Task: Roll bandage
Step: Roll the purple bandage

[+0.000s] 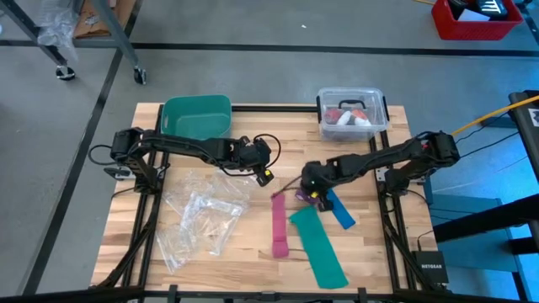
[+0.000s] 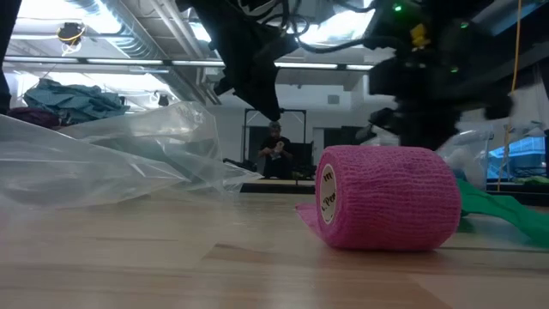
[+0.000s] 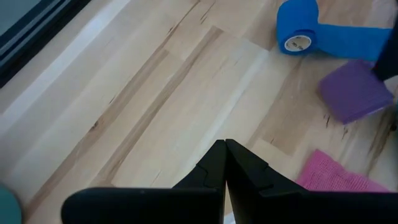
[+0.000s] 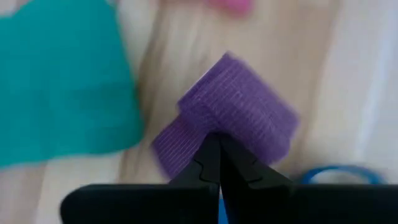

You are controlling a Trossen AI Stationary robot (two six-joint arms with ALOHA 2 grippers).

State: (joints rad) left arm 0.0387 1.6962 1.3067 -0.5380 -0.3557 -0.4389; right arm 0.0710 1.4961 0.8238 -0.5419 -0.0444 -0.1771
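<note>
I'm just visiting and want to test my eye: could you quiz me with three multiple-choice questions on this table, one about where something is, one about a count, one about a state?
1. Where is the green bin?
A. far side of the table
B. near edge
C. on the floor

2. How many coloured bandages lie on the table?
A. two
B. four
C. six

3. How is the right gripper?
A. wide open, clear of everything
B. shut, at the purple bandage
C. holding the clear box

Answers:
1 A, it sits at the far edge by the left arm.
2 B: purple, pink, blue, teal.
3 B, its fingertips meet at the purple fabric.
</note>
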